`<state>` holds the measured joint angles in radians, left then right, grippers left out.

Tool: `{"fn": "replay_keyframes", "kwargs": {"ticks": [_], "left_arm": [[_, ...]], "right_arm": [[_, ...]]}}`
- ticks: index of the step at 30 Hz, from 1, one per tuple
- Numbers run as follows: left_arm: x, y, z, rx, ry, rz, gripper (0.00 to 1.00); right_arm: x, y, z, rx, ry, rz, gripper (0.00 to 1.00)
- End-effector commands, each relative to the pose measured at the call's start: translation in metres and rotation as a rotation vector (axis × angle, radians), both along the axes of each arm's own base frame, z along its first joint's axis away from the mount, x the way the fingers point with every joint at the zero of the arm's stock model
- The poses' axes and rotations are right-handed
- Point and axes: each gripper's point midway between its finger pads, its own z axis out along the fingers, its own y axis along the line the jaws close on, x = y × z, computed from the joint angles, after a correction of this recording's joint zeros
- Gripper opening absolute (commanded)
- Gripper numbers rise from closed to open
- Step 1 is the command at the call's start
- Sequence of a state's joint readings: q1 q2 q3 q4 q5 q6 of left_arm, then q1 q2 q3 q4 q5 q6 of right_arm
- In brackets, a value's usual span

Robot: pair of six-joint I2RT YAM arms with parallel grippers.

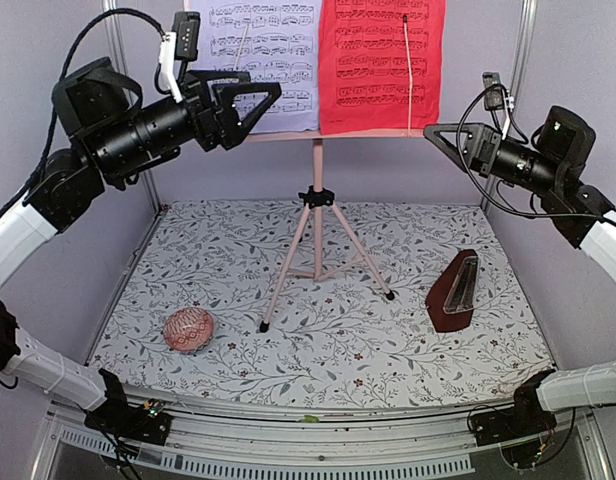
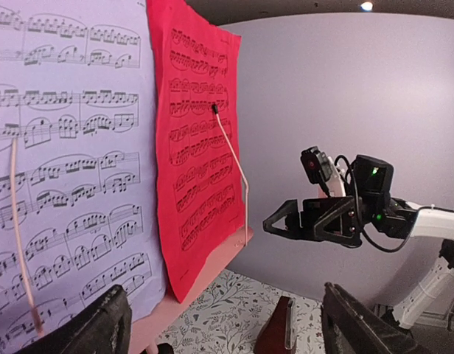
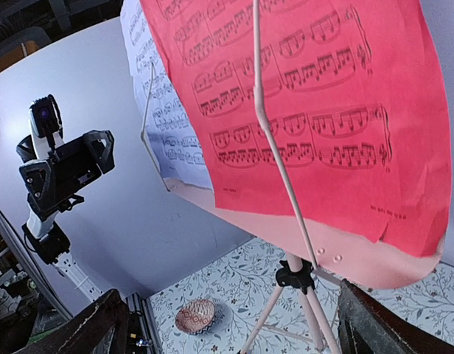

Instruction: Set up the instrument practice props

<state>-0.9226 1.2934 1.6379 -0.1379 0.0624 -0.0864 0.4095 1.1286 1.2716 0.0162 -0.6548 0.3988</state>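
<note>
The pink tripod music stand (image 1: 316, 215) stands at the back middle of the floral mat. On its desk a lavender sheet-music page (image 1: 263, 60) sits left of a red page (image 1: 380, 62), and a thin wire arm (image 1: 409, 70) lies over each. The dark red-brown metronome (image 1: 455, 292) stands upright on the mat at the right. My left gripper (image 1: 256, 105) hovers open in front of the lavender page (image 2: 72, 162), holding nothing. My right gripper (image 1: 440, 145) hovers open just right of the red page (image 3: 301, 96), also holding nothing. Both grippers stand apart from the pages.
A red patterned bowl (image 1: 189, 329) rests on the floral mat (image 1: 408, 250) at the front left. The stand's three legs spread across the mat's middle. Pale walls and metal posts (image 1: 525, 60) close in the back and sides.
</note>
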Motion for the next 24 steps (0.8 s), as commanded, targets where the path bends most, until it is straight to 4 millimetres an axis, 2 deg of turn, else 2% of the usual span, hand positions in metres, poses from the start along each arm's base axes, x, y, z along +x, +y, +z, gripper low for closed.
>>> {"fn": "replay_keyframes", "kwargs": {"ticks": [1, 5, 9, 12, 17, 22, 24], "left_arm": [[-0.018, 0.029, -0.011, -0.075, 0.022, 0.023, 0.9], [-0.019, 0.05, -0.049, -0.073, 0.102, 0.079, 0.91], [-0.014, 0.061, -0.109, -0.028, 0.219, 0.135, 0.92], [-0.006, 0.065, -0.155, 0.018, 0.309, 0.189, 0.92], [0.007, 0.055, -0.229, 0.09, 0.44, 0.227, 0.92], [0.033, 0.049, -0.313, 0.227, 0.582, 0.355, 0.93], [0.04, 0.044, -0.336, 0.262, 0.618, 0.381, 0.93]], "right_arm": [[0.0, 0.002, -0.041, -0.042, 0.064, -0.021, 0.99], [-0.005, 0.007, -0.086, -0.092, 0.129, -0.024, 0.99], [-0.003, 0.016, -0.138, -0.159, 0.225, -0.039, 0.99], [0.001, 0.025, -0.168, -0.207, 0.272, -0.057, 0.99], [0.012, 0.044, -0.212, -0.286, 0.343, -0.087, 0.99], [0.032, 0.052, -0.257, -0.345, 0.429, -0.135, 0.99], [0.038, 0.053, -0.272, -0.359, 0.461, -0.157, 0.99]]}}
